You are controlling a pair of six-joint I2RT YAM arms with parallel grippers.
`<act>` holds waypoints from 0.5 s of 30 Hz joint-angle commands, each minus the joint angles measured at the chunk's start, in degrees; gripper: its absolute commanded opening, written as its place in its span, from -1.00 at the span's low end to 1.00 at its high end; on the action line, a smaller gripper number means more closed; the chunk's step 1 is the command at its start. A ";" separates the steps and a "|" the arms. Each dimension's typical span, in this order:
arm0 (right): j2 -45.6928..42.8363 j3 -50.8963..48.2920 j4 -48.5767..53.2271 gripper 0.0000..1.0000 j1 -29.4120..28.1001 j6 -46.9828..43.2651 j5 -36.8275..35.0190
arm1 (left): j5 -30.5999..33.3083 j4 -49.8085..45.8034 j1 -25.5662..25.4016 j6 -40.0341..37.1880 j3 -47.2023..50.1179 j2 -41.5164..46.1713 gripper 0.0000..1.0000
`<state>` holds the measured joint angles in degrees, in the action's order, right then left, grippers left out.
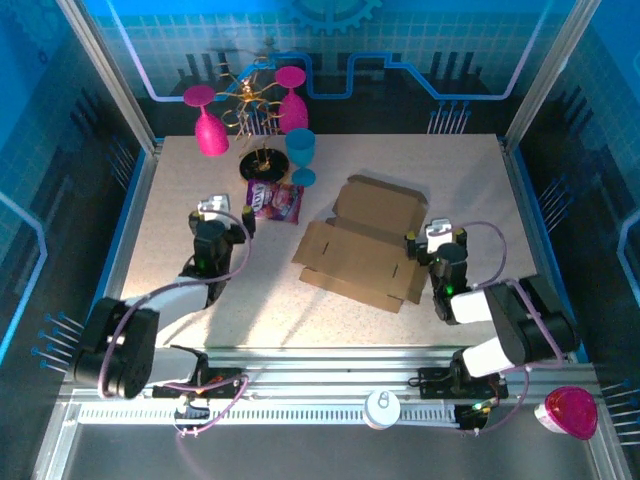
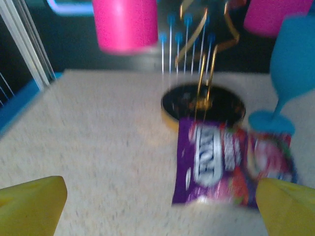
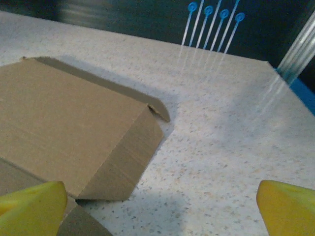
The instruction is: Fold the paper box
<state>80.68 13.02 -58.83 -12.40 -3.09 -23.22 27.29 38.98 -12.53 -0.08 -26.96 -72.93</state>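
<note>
The right gripper (image 1: 428, 238) is hanging at the right edge of the paper box (image 1: 365, 245) with its jaws spread wide and holding nothing. In its wrist view the gripper (image 3: 160, 209) is looking past a raised, creased panel of the paper box (image 3: 64, 128) at its ten o'clock. The box is lying mostly flat and unfolded on the surface (image 1: 170, 250), right of centre, so the likeliest trouble is that a one-sided push is going to slide the light cardboard instead of bending it along a crease. A finger closing on the thin flap could also be crumpling it or missing it. The left gripper (image 1: 222, 212) is also gaping empty, well apart from the box. From overhead the purple snack packet (image 1: 273, 202) is sitting at its three o'clock, so a reach across toward the box risks dragging the packet along. Farther on, at twelve o'clock from the packet, the gold wire stand (image 1: 263, 160), the blue goblet (image 1: 300, 150) and a pink goblet (image 1: 208, 125) are standing close together. A box shoved that way could be knocking them over.
</note>
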 commanded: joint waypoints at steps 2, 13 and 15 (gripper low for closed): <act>-13.20 6.17 3.19 0.99 -0.66 -5.11 -5.18 | 10.26 -24.53 -0.73 16.17 -13.49 6.87 0.99; -16.60 61.38 81.67 0.99 10.84 40.99 22.32 | -31.39 -46.35 1.94 56.42 -30.61 0.43 0.88; -15.59 63.28 88.99 0.85 6.96 43.12 20.48 | -33.93 -48.61 -2.03 59.47 -30.25 -1.23 0.67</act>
<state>60.88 77.52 5.04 -3.66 25.08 -14.87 4.67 -0.99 -10.50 50.46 -56.86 -72.10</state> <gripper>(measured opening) 0.959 0.856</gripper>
